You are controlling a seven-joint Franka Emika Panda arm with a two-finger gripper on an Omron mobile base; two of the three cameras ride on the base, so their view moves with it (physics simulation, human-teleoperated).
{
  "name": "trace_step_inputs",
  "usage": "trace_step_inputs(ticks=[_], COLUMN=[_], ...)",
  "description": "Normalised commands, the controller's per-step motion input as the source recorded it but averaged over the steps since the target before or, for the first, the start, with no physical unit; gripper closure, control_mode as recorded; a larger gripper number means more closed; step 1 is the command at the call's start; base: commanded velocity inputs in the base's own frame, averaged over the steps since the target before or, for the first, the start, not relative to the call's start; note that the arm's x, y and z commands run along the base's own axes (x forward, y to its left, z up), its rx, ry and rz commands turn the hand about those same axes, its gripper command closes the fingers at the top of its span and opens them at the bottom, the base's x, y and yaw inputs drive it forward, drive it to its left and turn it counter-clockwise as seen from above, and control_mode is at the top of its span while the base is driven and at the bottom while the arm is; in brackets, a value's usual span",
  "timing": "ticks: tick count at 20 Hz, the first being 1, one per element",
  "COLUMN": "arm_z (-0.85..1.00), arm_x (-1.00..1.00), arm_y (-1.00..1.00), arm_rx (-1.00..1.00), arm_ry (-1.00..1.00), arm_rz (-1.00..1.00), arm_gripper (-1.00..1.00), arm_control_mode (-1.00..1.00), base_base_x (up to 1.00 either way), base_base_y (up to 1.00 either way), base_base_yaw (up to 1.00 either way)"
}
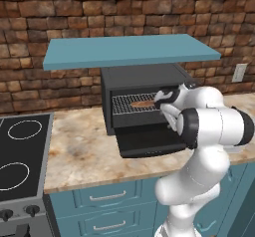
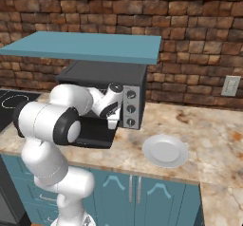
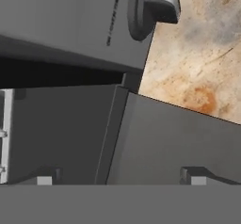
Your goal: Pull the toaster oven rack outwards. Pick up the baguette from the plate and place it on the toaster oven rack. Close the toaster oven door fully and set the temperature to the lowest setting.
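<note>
Jaws spread, gripper [image 3: 120, 180] faces toaster oven door [image 3: 179, 143].

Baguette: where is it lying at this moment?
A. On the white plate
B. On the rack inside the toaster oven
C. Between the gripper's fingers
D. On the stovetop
B. The baguette lies on the toaster oven rack inside the open toaster oven, while the plate on the counter is bare.

Toaster oven door [image 1: 149, 142] hangs open, fronting cavity; shelf [image 1: 129, 52] close overhead; counter [image 2: 218, 139] right holds white plate.
</note>
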Motion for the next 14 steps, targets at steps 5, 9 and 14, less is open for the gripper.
trace_step_inputs(ticks=[5, 9, 14], arm_z=[0.03, 0.26, 0.44], arm_x=[-0.23, -0.44, -0.64], arm_y=[0.00, 0.00, -0.14], arm_rx=[0.06, 0.07, 0.04], arm_ry=[-0.16, -0.17, 0.00], arm_rz=[0.00, 0.00, 0.00], arm_gripper=[-1.00, -1.00, -1.00], arm_control_mode=[-1.00, -1.00, -1.00], base_base_x=[0.00, 0.00, 0.00], base_base_y=[0.00, 0.00, 0.00], base_base_yaw=[0.00, 0.00, 0.00])
